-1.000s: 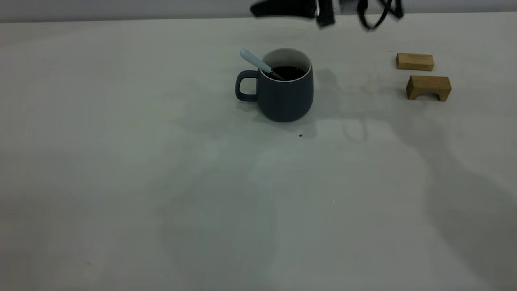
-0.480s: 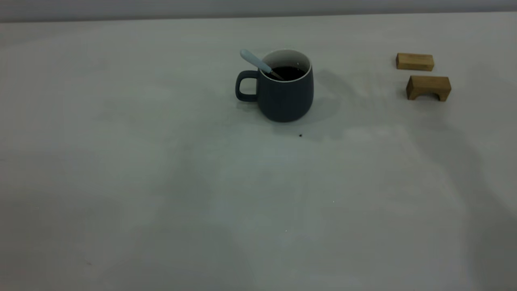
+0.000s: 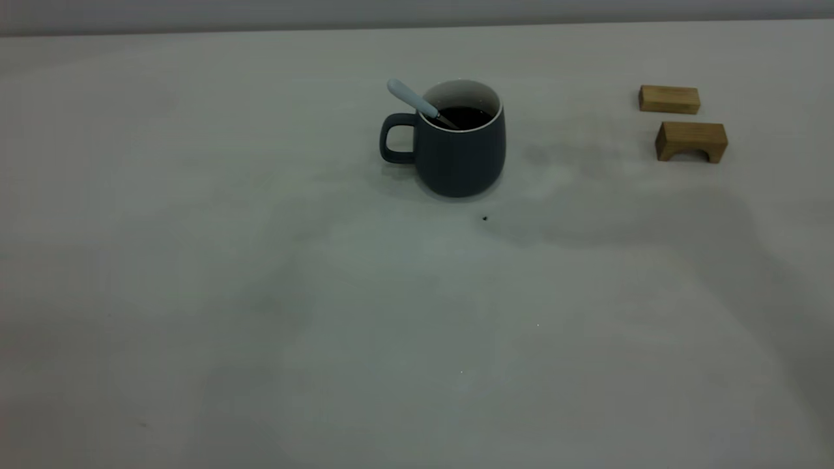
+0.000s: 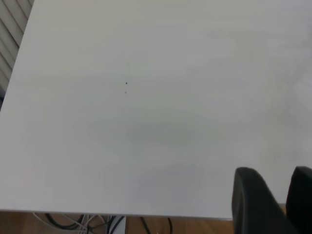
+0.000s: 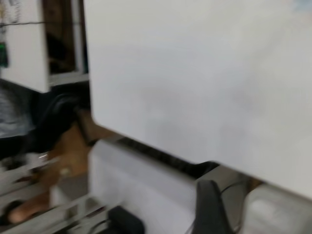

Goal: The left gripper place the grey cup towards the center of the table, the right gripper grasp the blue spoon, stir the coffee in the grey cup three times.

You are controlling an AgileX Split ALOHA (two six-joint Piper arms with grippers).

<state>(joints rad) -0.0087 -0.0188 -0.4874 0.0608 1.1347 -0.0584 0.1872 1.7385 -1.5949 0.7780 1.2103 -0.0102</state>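
Observation:
The grey cup (image 3: 460, 153) stands upright on the table (image 3: 260, 306), a little behind its middle, with its handle to the left. Dark coffee (image 3: 464, 116) fills it. The blue spoon (image 3: 412, 99) leans on the rim above the handle, its bowl sunk in the coffee. Neither gripper shows in the exterior view. In the left wrist view my left gripper (image 4: 275, 178) hangs over the table's edge, far from the cup, open by a narrow gap and empty. In the right wrist view my right gripper (image 5: 208, 204) is beyond the table edge, blurred by motion.
Two tan wooden blocks lie at the right rear: a flat one (image 3: 669, 99) and an arch-shaped one (image 3: 691, 141). A tiny dark speck (image 3: 485, 218) marks the table just in front of the cup. Cables and equipment sit past the table edge (image 5: 146, 141).
The right arm, seen at the top edge a second ago, has left the exterior view. Its shadow has slid away to the right. Cup and spoon have not moved.

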